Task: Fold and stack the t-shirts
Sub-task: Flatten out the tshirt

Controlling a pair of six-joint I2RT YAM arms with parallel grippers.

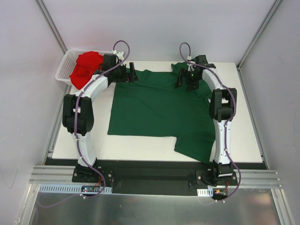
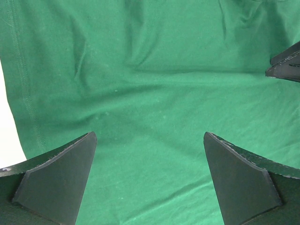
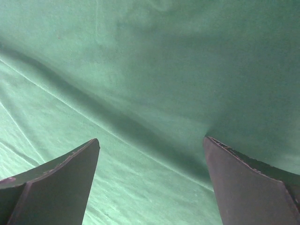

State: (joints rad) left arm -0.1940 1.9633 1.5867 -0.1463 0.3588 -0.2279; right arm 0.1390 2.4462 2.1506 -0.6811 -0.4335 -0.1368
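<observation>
White table (image 1: pixel 140 145) bears green t-shirt (image 1: pixel 150 108), long axis left-right, hem left; left gripper (image 2: pixel 150 136), right gripper (image 3: pixel 150 139) gape empty

A robotics lab test cell: plain white panel walls (image 1: pixel 154 28) with metal corner struts (image 1: pixel 52 26) enclose a white tabletop (image 1: pixel 140 147), and at 6 o'clock an aluminium rail (image 1: pixel 49 175) carries the bolted bases of the cabled left arm (image 1: pixel 77 115) and right arm (image 1: pixel 224 105).
</observation>
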